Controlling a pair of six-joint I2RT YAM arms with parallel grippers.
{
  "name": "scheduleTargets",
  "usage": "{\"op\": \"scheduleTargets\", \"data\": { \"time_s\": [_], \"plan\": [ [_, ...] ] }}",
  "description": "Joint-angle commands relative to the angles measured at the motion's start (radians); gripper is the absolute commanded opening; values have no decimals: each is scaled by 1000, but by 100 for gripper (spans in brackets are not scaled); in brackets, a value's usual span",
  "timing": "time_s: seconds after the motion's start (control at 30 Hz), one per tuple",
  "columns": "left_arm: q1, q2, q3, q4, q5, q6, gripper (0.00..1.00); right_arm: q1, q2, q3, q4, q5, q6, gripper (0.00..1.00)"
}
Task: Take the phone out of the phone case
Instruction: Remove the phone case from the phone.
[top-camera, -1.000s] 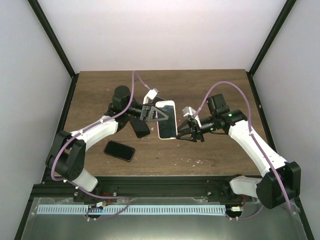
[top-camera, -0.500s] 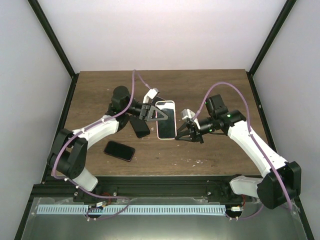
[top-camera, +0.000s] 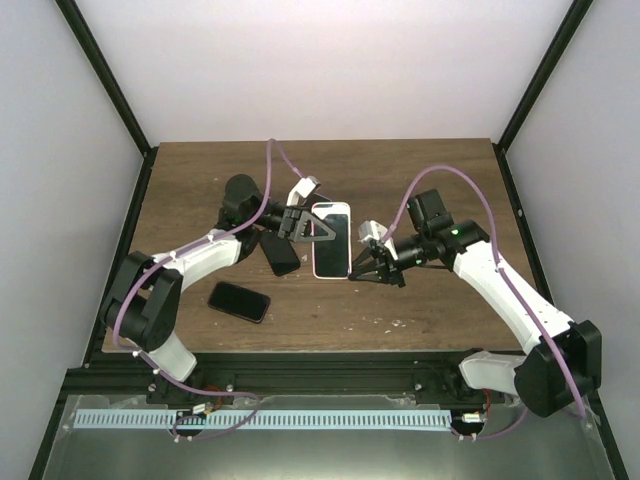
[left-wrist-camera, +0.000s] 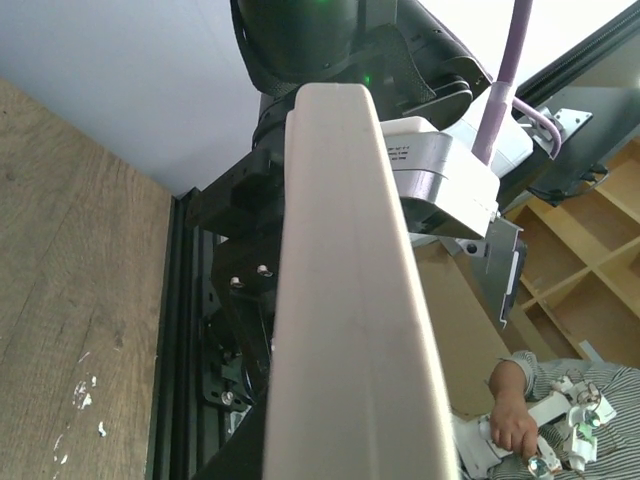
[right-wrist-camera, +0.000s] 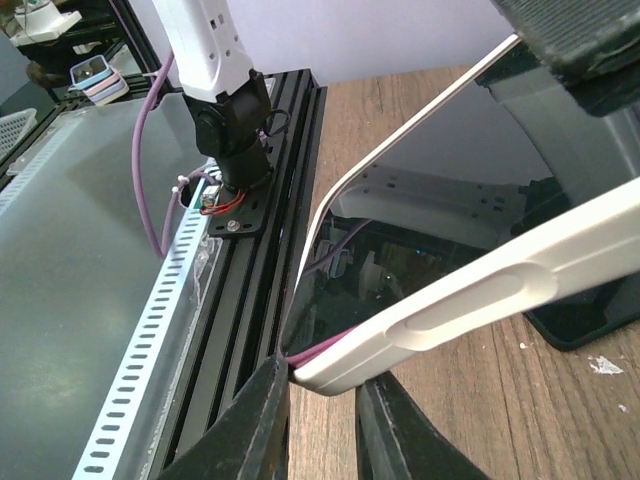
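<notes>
- Brown wooden table (top-camera: 440, 170) sits inside a white-walled enclosure with black frame posts, both arms reaching in from the near edge.
- Held up above the middle of the table is the phone (top-camera: 333, 245), dark screen upward, seated inside its white phone case (left-wrist-camera: 350, 300).
- Left gripper (top-camera: 310, 228) is clamped tight on the left edge of the case near its far end; from its wrist camera the case's pale side fills the view.
- Right gripper (right-wrist-camera: 325, 425) is at the near right corner of the case, one of its fingers (right-wrist-camera: 262, 420) on each side of that corner with only a narrow gap; I cannot tell whether they are actually pinching it.
- Black phone (top-camera: 238, 301) lies flat on the wood to the near left, well apart from the held one.
- Another dark phone (top-camera: 281, 252) lies just beside the left gripper.
</notes>
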Motion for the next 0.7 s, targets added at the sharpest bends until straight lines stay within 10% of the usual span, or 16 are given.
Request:
{"op": "scheduleTargets", "data": {
  "time_s": [0.0, 0.37, 0.67],
  "plan": [
    [-77, -32, 24, 85, 40, -125, 0, -3, 55, 23, 226, 214, -20, 12],
    [-95, -54, 7, 92, 46, -140, 0, -28, 110, 26, 426, 325, 160, 15],
    [-99, -65, -20, -100, -5, 38, 0, -31, 120, 123, 408, 169, 377, 36]
  ]
}}
